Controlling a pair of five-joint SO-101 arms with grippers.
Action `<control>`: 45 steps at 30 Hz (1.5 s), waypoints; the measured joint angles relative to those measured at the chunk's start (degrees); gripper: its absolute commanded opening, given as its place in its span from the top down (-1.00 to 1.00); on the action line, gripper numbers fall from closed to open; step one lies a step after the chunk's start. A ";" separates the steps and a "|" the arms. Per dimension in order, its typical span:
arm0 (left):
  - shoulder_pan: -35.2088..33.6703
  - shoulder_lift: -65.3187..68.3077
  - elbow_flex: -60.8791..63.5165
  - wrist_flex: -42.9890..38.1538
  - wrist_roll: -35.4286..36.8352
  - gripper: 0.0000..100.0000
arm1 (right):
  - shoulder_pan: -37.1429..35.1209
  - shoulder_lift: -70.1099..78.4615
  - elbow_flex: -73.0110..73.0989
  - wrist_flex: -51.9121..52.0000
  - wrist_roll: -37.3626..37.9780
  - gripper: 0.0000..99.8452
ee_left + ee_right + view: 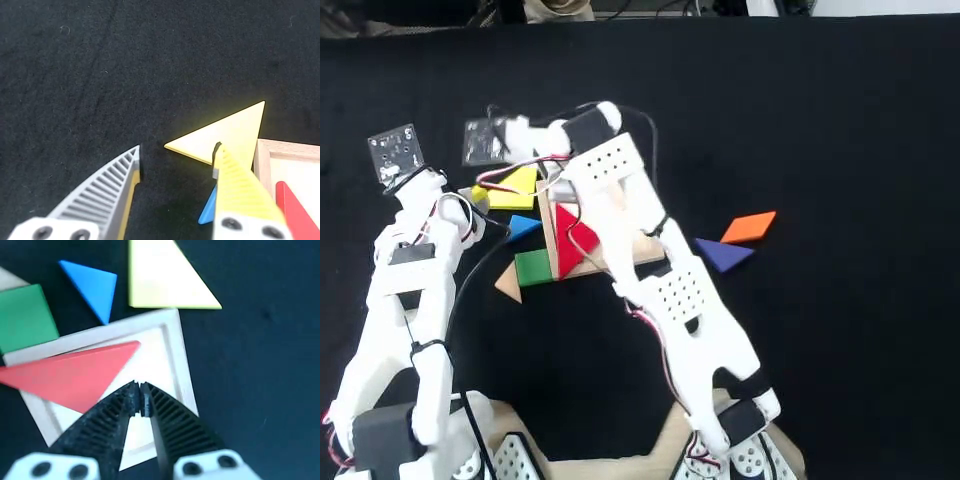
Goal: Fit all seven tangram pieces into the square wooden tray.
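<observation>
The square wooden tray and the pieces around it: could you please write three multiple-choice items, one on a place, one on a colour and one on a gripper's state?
1. Where does the large red triangle lie? A on the square wooden tray; B wholly off it; C held in a gripper.
2. What colour is the flat parallelogram piece? A green; B orange; C yellow.
3. How is the right gripper? A wide open; B shut on a piece; C shut, holding nothing.
Answers: 1 A, it lies on the tray in the right wrist view; 2 B, orange in the high view; 3 C, its fingertips meet with nothing between.
</observation>
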 measured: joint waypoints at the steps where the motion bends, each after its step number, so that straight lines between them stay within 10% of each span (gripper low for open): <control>1: 0.00 0.00 0.00 0.00 0.00 0.52 | 0.79 0.00 0.18 0.00 -1.32 0.98; 24: -0.79 0.00 0.00 0.00 0.00 0.52 | -7.91 -31.03 73.32 -15.65 -7.21 0.98; 45: -2.29 -0.09 -0.09 -0.09 0.00 0.52 | -10.29 -33.58 77.27 -27.16 -8.70 0.98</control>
